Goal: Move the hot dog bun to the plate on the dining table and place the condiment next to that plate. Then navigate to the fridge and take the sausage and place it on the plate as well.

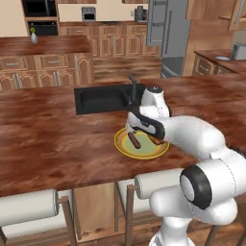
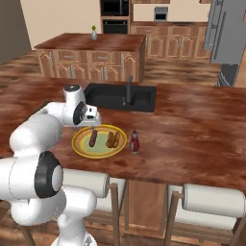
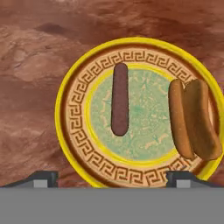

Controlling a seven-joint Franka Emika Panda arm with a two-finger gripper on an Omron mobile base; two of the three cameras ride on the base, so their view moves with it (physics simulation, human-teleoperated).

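The yellow-rimmed plate [image 3: 65,87] lies on the dark wood dining table [image 1: 48,134]. The thin dark sausage [image 3: 119,99] rests on its pale green centre, and the fatter tan hot dog bun [image 3: 194,119] lies beside it near the rim. In the right base view the sausage [image 2: 93,138] and bun [image 2: 113,139] lie side by side on the plate [image 2: 79,146]. The dark red condiment [image 2: 135,142] stands upright just right of it. My gripper [image 3: 113,177] hovers over the plate, open and empty, fingertips [image 3: 43,177] spread wide. It also shows above the plate's edge [image 2: 93,120].
The black sink [image 1: 103,98] and faucet [image 1: 133,89] sit just behind the plate. The grey fridge [image 1: 168,33] stands at the back. A cabinet island with a small vase [image 1: 33,36] is further behind. Stools [image 1: 29,206] line the table's near edge.
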